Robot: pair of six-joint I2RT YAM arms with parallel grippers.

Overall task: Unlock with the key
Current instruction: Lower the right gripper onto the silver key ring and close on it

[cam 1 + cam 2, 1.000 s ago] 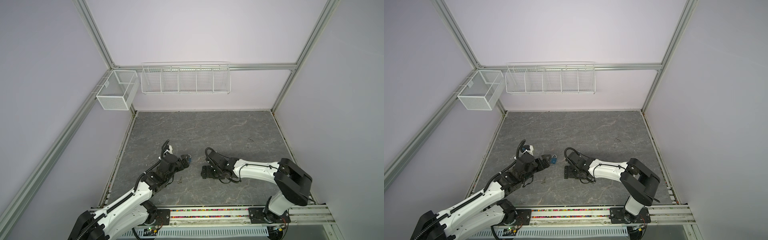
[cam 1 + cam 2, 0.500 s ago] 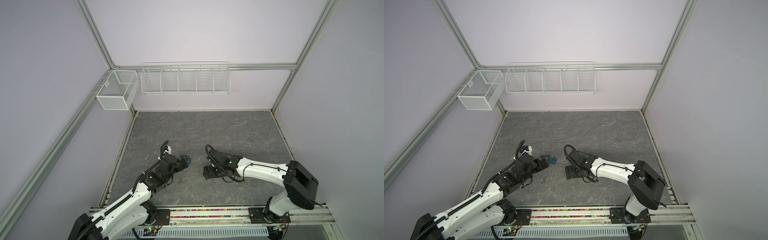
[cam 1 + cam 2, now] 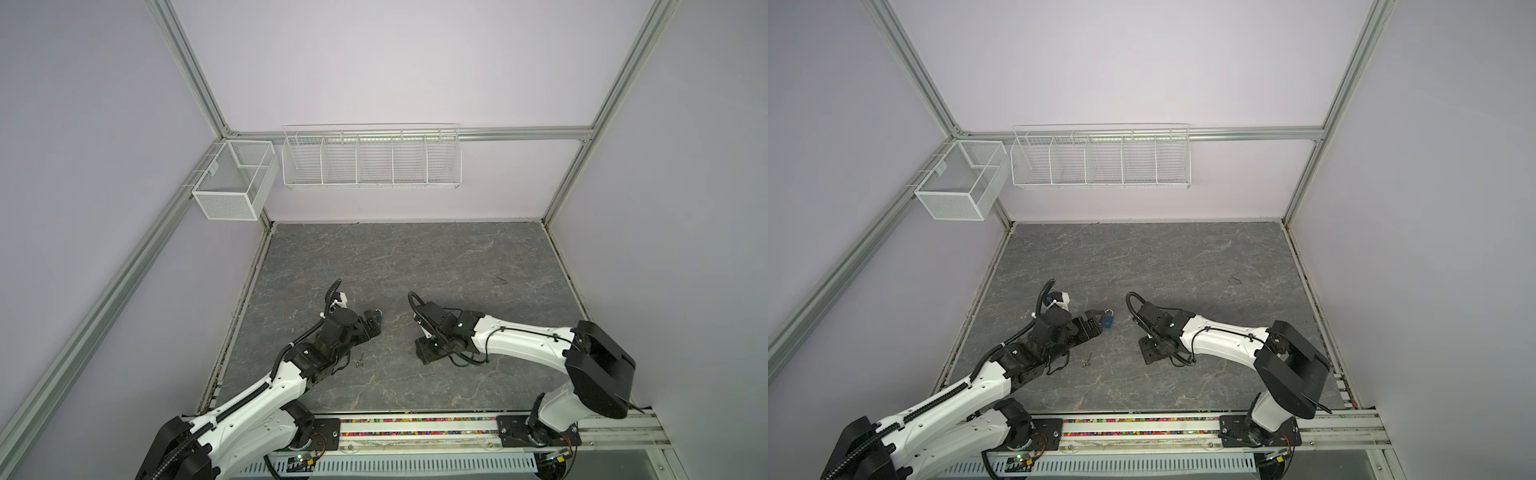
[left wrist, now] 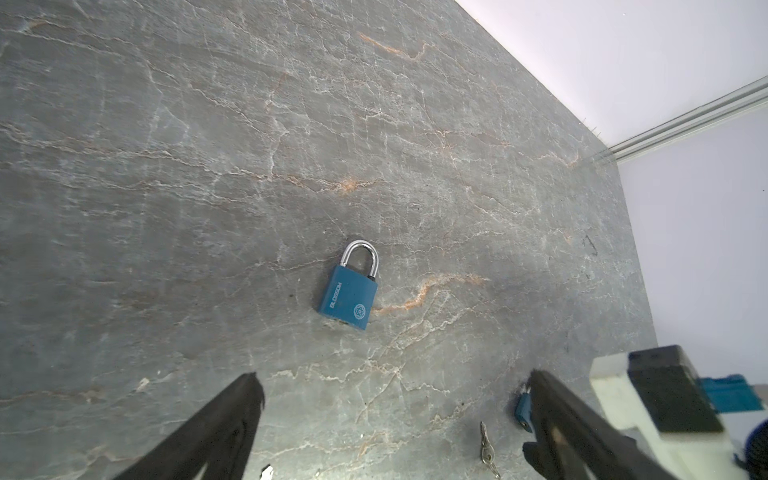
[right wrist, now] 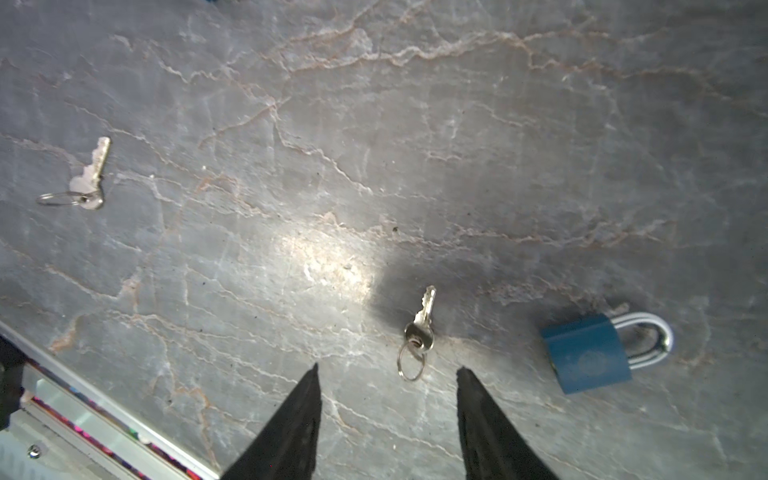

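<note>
Grey marbled worktop (image 3: pixel 1183 266) in a top view carries a blue padlock with a steel shackle (image 3: pixel 1108 322) just ahead of the left jaws and a loose silver key (image 3: pixel 1087 360) near them, white wire baskets (image 3: pixel 1100 166) on the walls, well apart. Left wrist view: the left jaws gape wide and empty, the padlock lying flat ahead of them. Right wrist view: the right jaws stand apart, gripping nothing, a second silver key on a split ring (image 5: pixel 420 330) just ahead of their tips; a sound pick would pinch its bow, not the ring, clear of the second blue padlock (image 5: pixel 590 353) near it.
</note>
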